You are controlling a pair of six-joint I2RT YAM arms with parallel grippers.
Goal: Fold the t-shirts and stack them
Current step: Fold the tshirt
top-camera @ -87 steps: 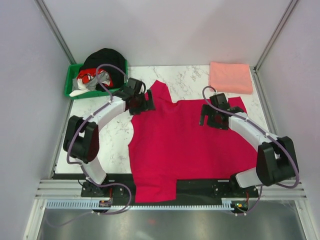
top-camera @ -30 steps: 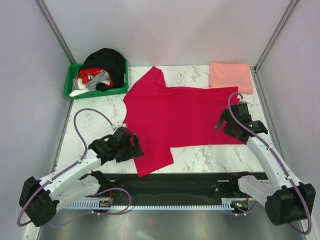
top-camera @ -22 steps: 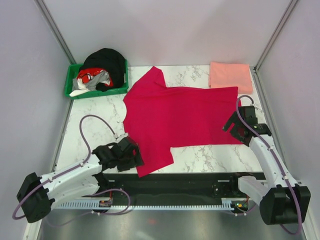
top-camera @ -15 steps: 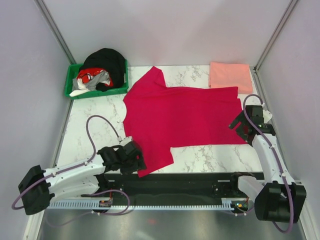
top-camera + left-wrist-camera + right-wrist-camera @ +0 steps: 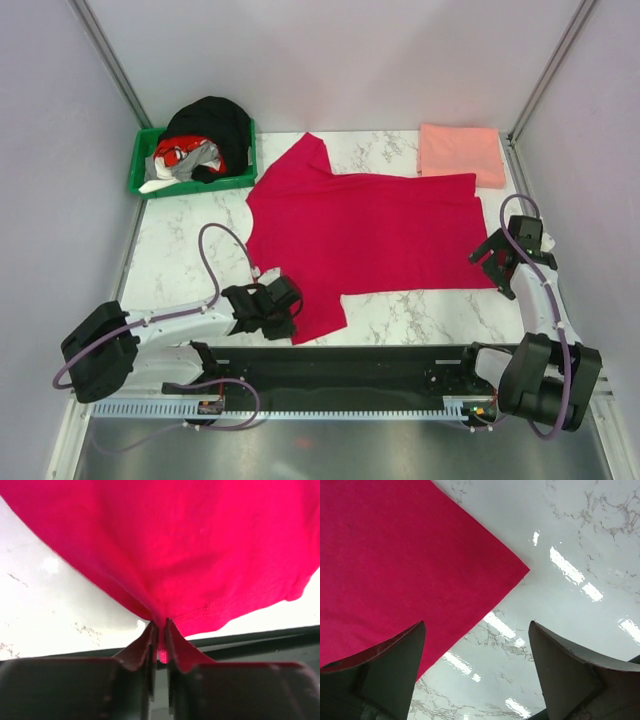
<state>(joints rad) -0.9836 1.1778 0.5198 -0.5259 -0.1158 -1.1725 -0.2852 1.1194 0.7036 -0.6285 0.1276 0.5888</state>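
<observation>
Top external view: the camera is looking down from above and behind the arm bases, facing the far wall and taking in the whole marble table point(image 5: 180, 250) from afar; left wrist view: the camera is riding just behind the left gripper point(image 5: 160, 627), looking steeply down at the tabletop, very near the red t-shirt point(image 5: 175, 545) at its near left sleeve; right wrist view: the camera is looking steeply down past the right gripper point(image 5: 476, 625), close over the shirt's near right corner; all three views are sharing that shirt and the marble, the wrist views covering opposite corners.
</observation>
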